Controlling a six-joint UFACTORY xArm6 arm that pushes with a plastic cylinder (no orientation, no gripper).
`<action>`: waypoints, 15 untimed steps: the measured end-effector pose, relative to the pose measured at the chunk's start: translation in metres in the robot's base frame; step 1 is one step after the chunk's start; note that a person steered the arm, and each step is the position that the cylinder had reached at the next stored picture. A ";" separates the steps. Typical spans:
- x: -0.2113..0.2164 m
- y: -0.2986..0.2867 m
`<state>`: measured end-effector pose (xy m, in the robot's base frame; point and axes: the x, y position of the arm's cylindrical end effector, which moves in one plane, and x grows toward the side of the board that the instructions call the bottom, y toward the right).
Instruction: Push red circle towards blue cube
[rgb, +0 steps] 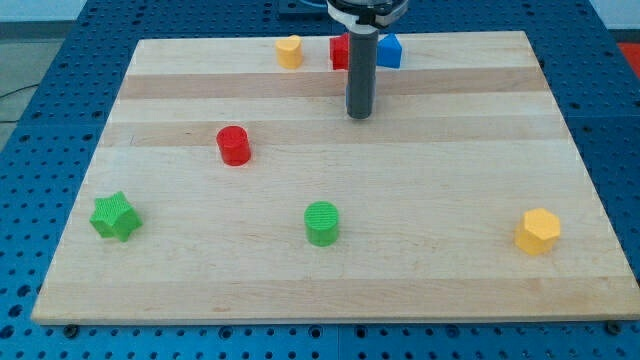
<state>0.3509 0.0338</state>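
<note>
My tip sits well right of the red circle; no gripper shows here. Striking it off-centre could send it wide of the blue cube.

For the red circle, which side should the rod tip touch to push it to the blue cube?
No grip is possible; my tip only pushes. Touch the red circle on its lower-left curved side, because the blue cube lies to the view's upper right. Aim through the centre, as the round wall may slip sideways.
</note>
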 end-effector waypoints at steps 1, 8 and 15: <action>-0.012 -0.006; 0.043 -0.145; -0.005 -0.088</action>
<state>0.3457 -0.0547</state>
